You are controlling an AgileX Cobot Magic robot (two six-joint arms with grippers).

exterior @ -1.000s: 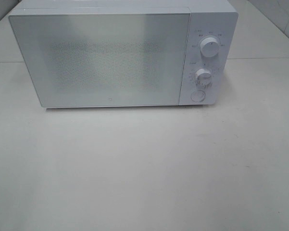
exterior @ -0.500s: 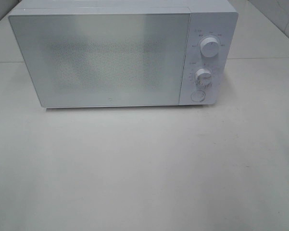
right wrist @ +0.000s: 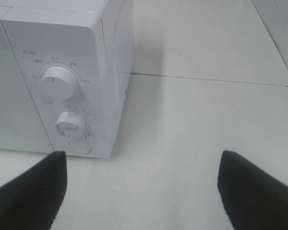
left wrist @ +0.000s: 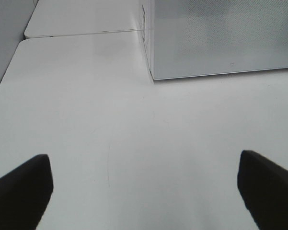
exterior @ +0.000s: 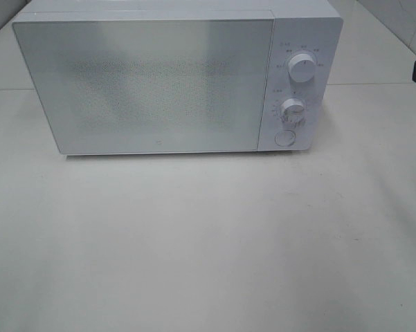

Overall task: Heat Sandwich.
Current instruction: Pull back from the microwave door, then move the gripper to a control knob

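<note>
Right wrist view has the right gripper (right wrist: 144,157) spread wide near the shut microwave (right wrist: 105,72), so best press one jaw squarely on its round button (right wrist: 80,145); left gripper (left wrist: 144,157) equally wide, sandwich nowhere in view.

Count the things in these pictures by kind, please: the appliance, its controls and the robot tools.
Microwave: 1
Knobs: 2, upper knob and lower knob
Button: 1
Tools: 2, left tool and right tool, both open
Total: 6
</note>
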